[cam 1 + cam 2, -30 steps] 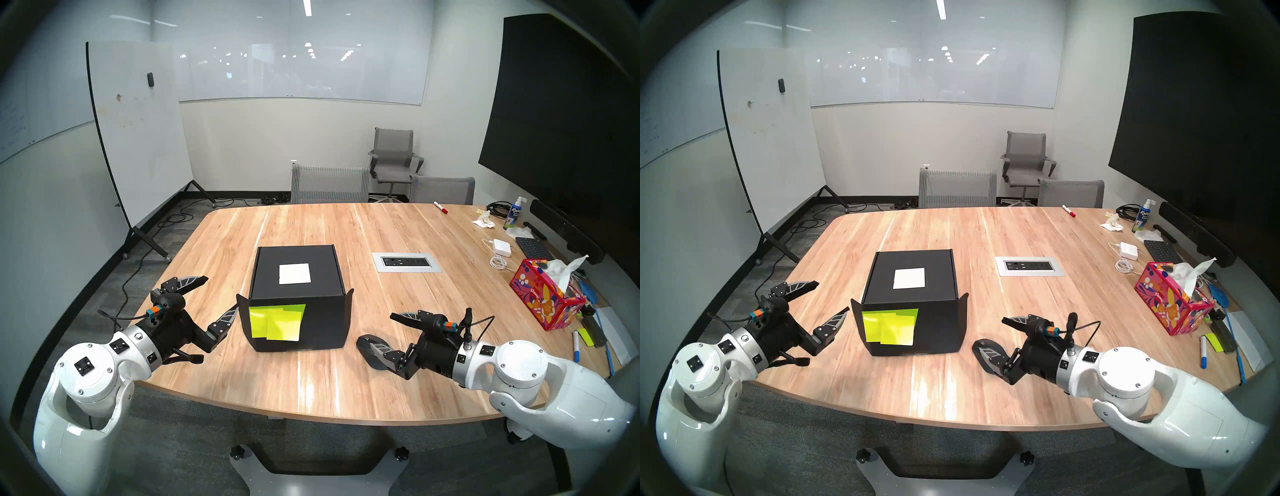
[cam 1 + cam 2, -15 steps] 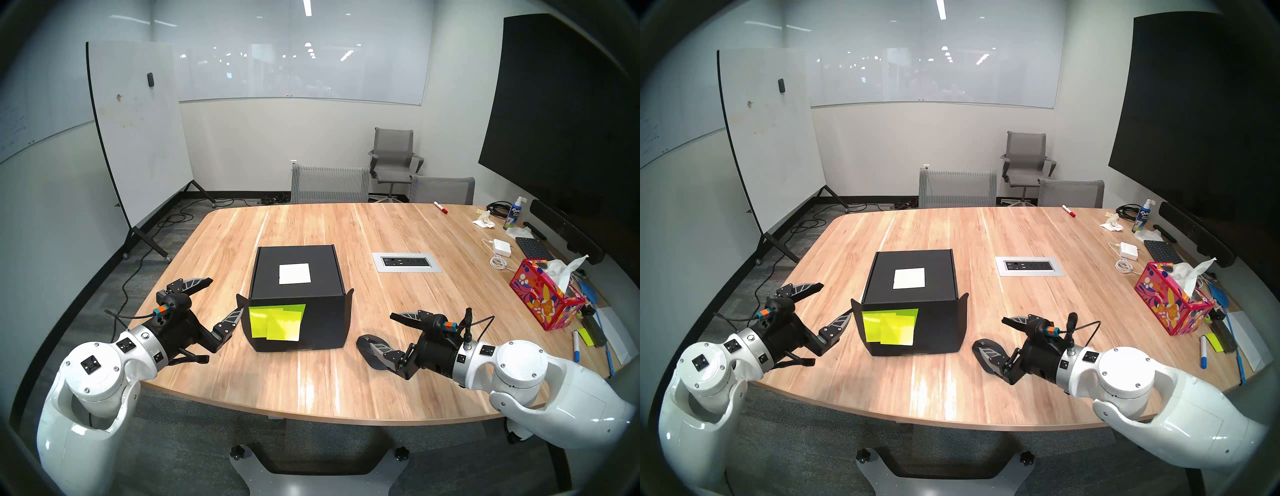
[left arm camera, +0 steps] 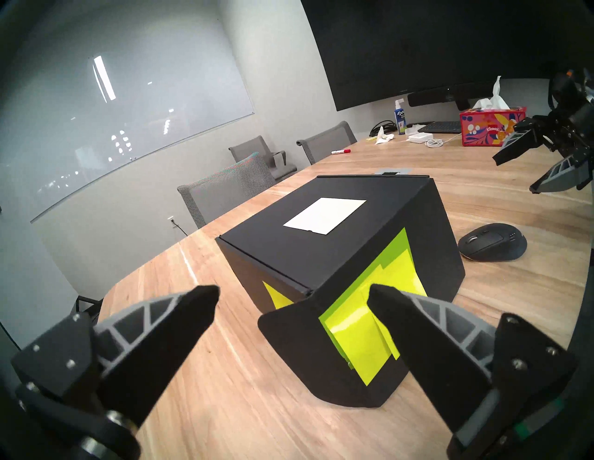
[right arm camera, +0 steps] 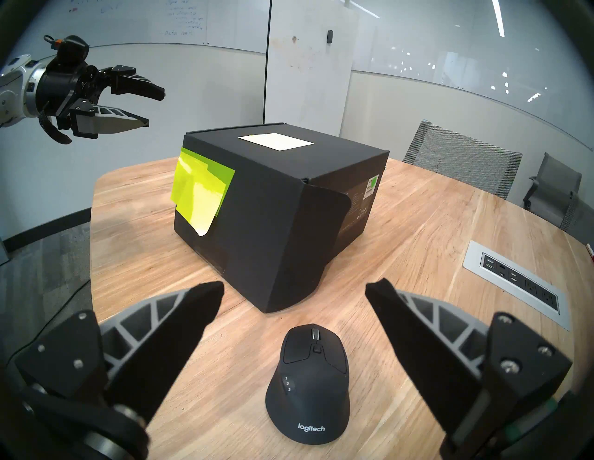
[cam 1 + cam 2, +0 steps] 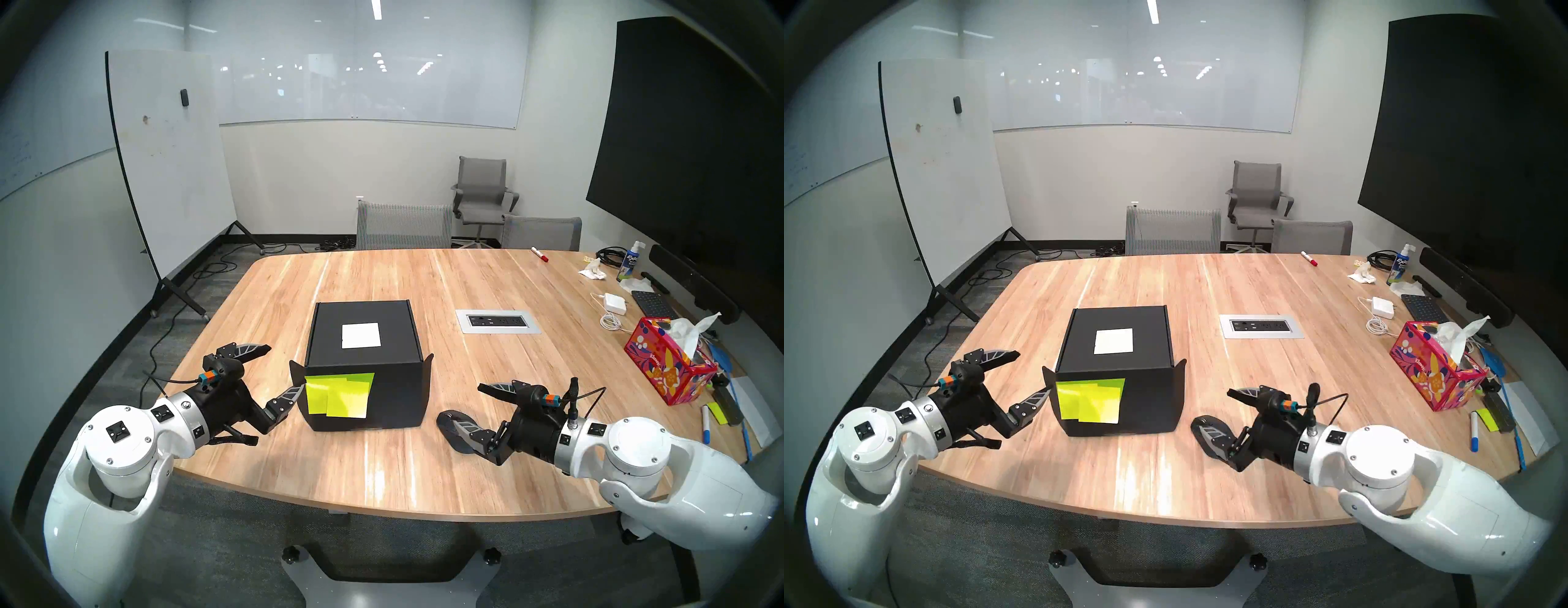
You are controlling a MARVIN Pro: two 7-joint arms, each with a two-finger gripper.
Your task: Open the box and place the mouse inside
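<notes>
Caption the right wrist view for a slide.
Open right tool above black ergonomic mouse, facing closed matte black cardboard box.

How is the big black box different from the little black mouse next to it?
The matte black cardboard box is much bigger than the black rounded plastic mouse. The box is square-edged and flat-sided; the mouse is curved and smooth. The box has neon yellow-green sticky notes on its front; the mouse shows small pale lettering instead. Both are black and sit on the wooden table, untouched.
</notes>
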